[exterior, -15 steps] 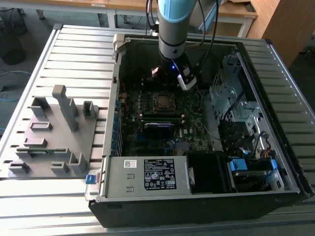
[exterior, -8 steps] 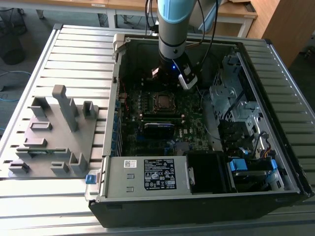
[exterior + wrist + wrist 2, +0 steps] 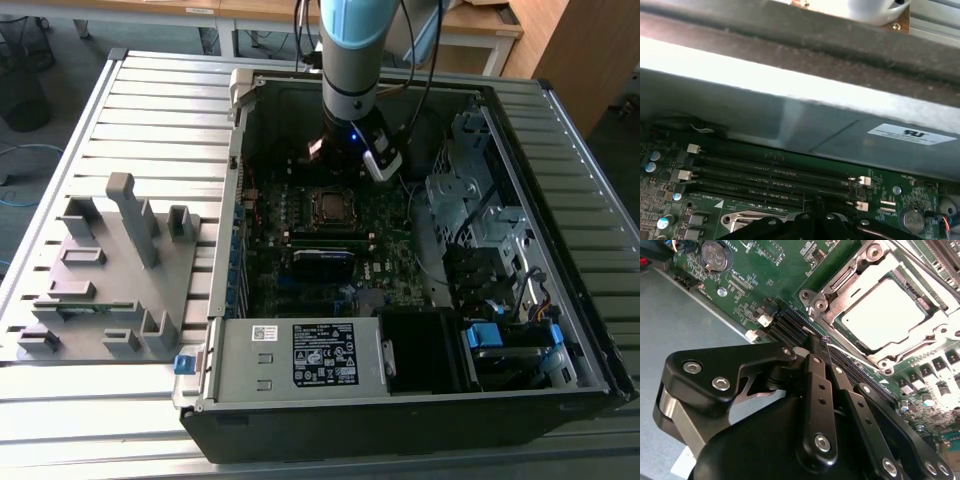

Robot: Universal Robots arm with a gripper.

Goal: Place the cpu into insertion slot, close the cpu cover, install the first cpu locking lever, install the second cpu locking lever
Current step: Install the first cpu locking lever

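Beside cpu cover (image 3: 940, 325), tool (image 3: 817, 340) clenched; cpu (image 3: 885, 314) seated under cover; black memory slots (image 3: 790, 322) directly below tool tips.

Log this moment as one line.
cpu: seated | cpu cover: closed over it | gripper: shut, tips beside cover, at memory slots
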